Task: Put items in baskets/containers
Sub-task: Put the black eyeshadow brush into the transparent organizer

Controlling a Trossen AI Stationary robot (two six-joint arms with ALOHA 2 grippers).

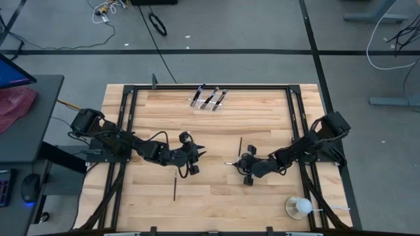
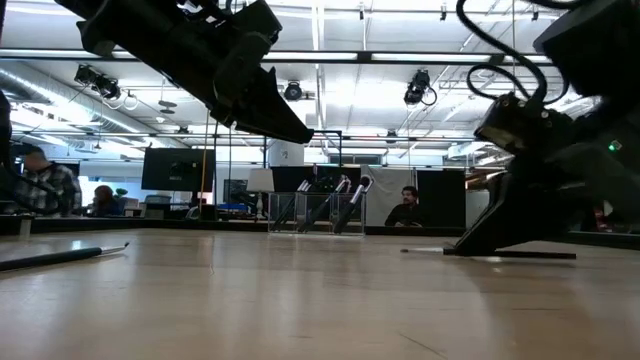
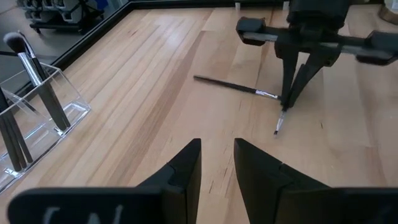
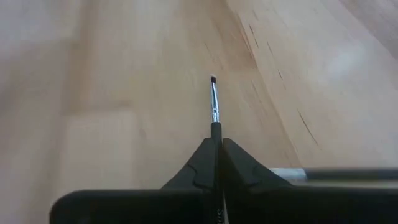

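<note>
My right gripper (image 1: 236, 162) is down at the table, right of centre, shut on a thin black makeup brush (image 4: 214, 106). The brush's silver ferrule and small dark tip stick out past the fingertips. A second brush (image 1: 240, 145) lies flat just beyond it, and a third (image 1: 174, 188) lies nearer the front edge. The clear container (image 1: 209, 105) stands at the far middle with three brushes leaning in it. My left gripper (image 1: 199, 153) hovers open left of centre, with nothing between its fingers (image 3: 186, 168). My right gripper pinches the brush's black handle (image 4: 216, 129) between its two fingertips, just behind the silver ferrule. The fingers slant down toward the table's left, and the brush runs along them. Its bristle end (image 3: 277, 129) pokes out low over the wood; whether it touches the table does not show.
A white round object on a clear base (image 1: 298, 207) sits at the near right corner. A black frame rail (image 1: 210, 87) runs around the wooden table top. People sit in the room behind the table (image 2: 405, 205).
</note>
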